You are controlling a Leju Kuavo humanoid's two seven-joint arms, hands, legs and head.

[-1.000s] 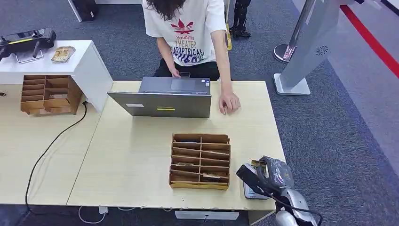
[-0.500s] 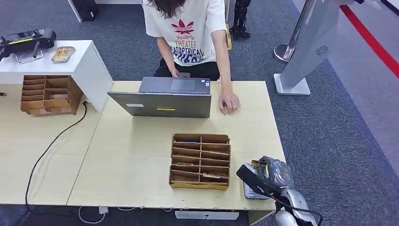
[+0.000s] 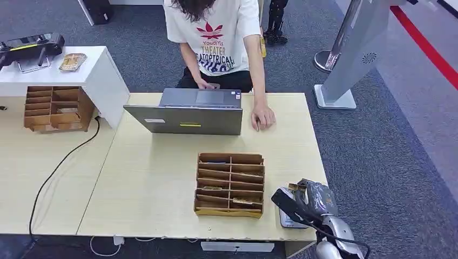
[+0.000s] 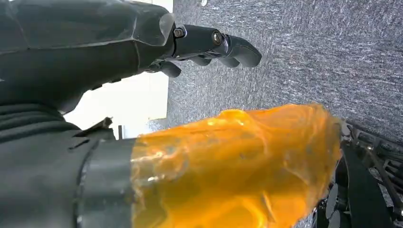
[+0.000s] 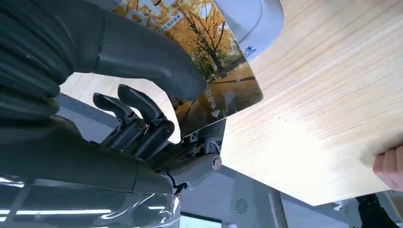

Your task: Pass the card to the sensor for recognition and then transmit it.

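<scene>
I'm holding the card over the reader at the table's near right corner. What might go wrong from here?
1. The card is pinched only near one edge under the right hand's thumb; it may slip or tilt off the sensor.
2. The sensor sits close to the table edge, so a nudge might push it off.
3. The wooden organizer stands right beside the hand; swinging toward the person's hand risks clipping it.

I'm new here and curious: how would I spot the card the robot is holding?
Find the pale wooden table and follow its near right corner, beside the brown slotted box. There the robot's right hand holds the card over a small grey sensor. The card has a picture of golden autumn trees.
</scene>
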